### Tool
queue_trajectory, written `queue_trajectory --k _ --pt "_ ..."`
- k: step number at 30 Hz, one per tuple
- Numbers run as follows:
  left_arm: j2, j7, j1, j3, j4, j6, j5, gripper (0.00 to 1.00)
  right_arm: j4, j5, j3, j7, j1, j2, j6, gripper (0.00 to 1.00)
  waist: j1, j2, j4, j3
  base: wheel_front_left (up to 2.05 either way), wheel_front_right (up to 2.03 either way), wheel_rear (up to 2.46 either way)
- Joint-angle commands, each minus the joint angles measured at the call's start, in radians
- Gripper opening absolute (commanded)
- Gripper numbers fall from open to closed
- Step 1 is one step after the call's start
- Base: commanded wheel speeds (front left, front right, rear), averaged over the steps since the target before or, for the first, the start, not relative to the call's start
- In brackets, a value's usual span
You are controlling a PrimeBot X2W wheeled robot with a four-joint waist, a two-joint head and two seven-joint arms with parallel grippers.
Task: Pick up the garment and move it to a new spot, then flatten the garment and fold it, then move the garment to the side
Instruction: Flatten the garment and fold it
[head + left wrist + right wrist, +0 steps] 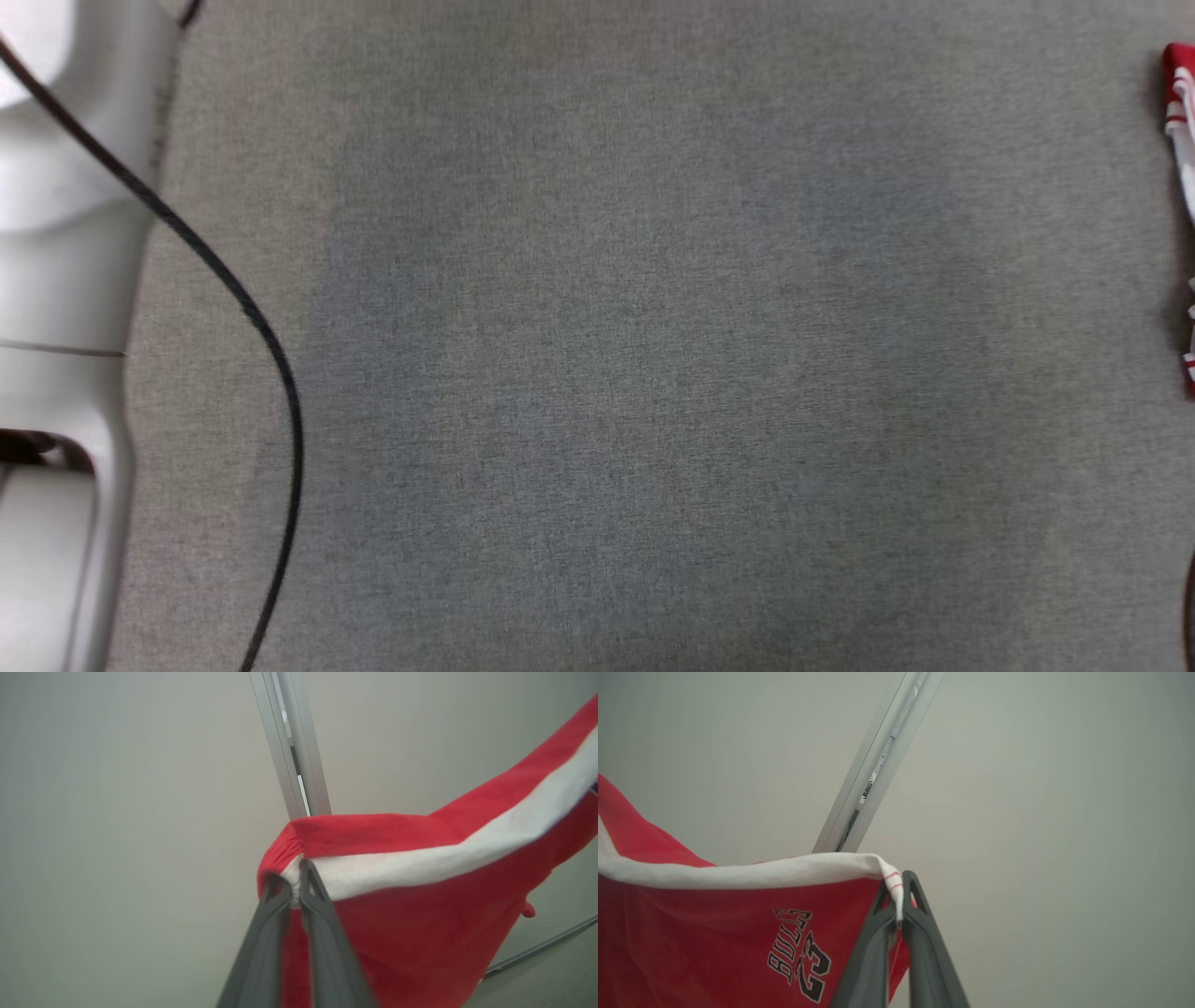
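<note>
We see a red garment point(420, 933) with a white band and black lettering point(798, 952) edged in white. Our fingers point(261, 952) are dark grey. The surface point(653, 373) is a mottled grey weave, the cable point(297, 420) black.

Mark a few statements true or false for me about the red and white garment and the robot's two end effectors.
1. The left end effector is shut on the red fabric garment with a white band. True.
2. The right end effector is open and holds nothing. False: it is shut on the garment's white edge.
3. The garment carries black lettering that reads BULLS 23. True.
4. The garment lies spread flat in the middle of the grey woven tabletop. False: it hangs between the two end effectors, and a strip of another garment shows at the head view's right edge.
</note>
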Motion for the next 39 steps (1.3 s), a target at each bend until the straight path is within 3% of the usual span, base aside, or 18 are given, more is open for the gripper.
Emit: queue_trajectory --k 1,10,16,26,39 --pt "-0.011 -0.023 -0.013 -0.004 0.029 -0.01 -0.009 0.0 0.001 -0.006 -0.003 -0.006 0.051 0.002 0.0 0.0 0.0 0.0 0.011 0.023 0.0 0.0 0.0" --pt "-0.082 -0.135 0.09 -0.062 0.213 -0.048 -0.001 0.0 -0.013 0.015 -0.019 -0.007 0.285 0.022 0.0 0.0 0.0 0.0 0.04 0.043 0.0 0.0 0.0" --pt "-0.082 -0.142 0.211 -0.091 0.225 -0.057 0.021 0.0 -0.037 0.048 0.015 -0.007 0.448 0.013 0.0 0.0 0.0 0.0 0.045 0.001 0.0 0.0 0.0" --pt "-0.042 -0.14 0.416 -0.173 0.266 -0.084 0.085 0.0 -0.06 0.105 0.135 -0.007 0.643 -0.034 0.0 0.0 0.0 0.0 0.053 -0.106 0.0 0.0 0.0" --pt "-0.068 -0.043 0.51 -0.275 0.425 -0.135 0.1 0.0 0.011 0.209 0.332 -0.007 0.727 -0.088 -0.001 0.0 0.0 0.0 0.079 -0.205 0.0 0.0 0.0"
